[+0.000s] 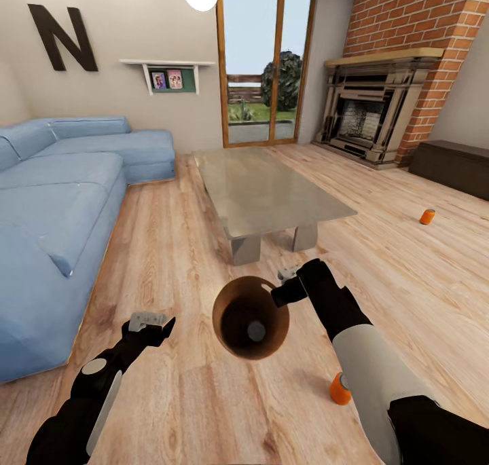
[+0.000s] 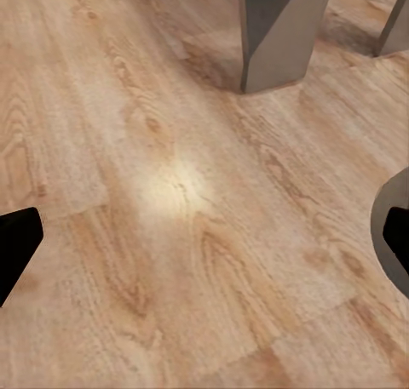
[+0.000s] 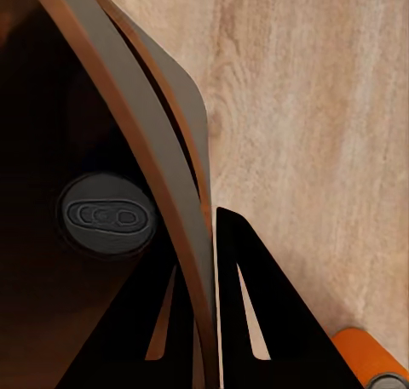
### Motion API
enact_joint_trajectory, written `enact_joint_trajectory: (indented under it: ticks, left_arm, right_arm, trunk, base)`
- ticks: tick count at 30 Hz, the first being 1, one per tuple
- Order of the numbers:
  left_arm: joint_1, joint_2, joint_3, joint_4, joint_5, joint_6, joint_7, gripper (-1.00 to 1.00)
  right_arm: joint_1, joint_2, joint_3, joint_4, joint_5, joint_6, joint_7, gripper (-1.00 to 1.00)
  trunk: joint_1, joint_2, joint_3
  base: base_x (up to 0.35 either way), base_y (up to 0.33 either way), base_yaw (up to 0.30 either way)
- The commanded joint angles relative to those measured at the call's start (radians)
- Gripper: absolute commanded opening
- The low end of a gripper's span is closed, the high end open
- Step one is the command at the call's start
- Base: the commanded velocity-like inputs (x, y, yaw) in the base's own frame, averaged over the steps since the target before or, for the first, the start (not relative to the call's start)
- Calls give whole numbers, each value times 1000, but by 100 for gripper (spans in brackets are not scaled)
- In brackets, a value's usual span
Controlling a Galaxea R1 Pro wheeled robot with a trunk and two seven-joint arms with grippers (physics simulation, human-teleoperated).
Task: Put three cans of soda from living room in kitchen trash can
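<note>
Here, in the head view, the trash can [image 1: 250, 318] is held up over the wood plank floor [image 1: 183, 248] by the right gripper [image 1: 284, 290], which is pinched on the bin's rim at its right side, one finger inside the wall and one outside. The bin is tilted with its mouth towards the camera, and the grey end of a soda can [image 1: 256, 330] is seen inside it. A second soda can [image 1: 339, 388] lies on the floor beside the right forearm, and a third soda can [image 1: 427, 216] stands well apart, towards the brick fireplace [image 1: 380, 105]. The glass table [image 1: 265, 187] stands just beyond the bin, with the blue sofa [image 1: 61, 207] at the left. The left gripper [image 1: 156, 324] is extended low and forward over the floor, holding nothing.

In the left wrist view, the left gripper's black fingertips [image 2: 17, 244] are spread wide at the frame's edges over bare planks, with a grey table leg [image 2: 277, 31] ahead.

In the right wrist view, the bin wall [image 3: 162, 176] is shown clamped between the black fingers [image 3: 256, 321]; the can's embossed end [image 3: 106, 214] rests in the dark interior, and an orange can [image 3: 371, 359] lies on the floor outside.
</note>
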Motion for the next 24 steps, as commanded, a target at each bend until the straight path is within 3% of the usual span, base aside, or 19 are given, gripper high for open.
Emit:
enact_joint_trajectory:
  ticks: [1,24]
  left_arm:
    - [0,0,0,0,0,0,0,100]
    - [0,0,0,0,-1,-3,0,100]
  right_arm:
    - [0,0,-1,-7,-25,7,7,-100]
    - [0,-14,-9,-39,-26,6,14,-100]
  trunk:
    - [0,0,0]
    - [0,0,0]
  base:
    - [0,132,0]
    - [0,22,0]
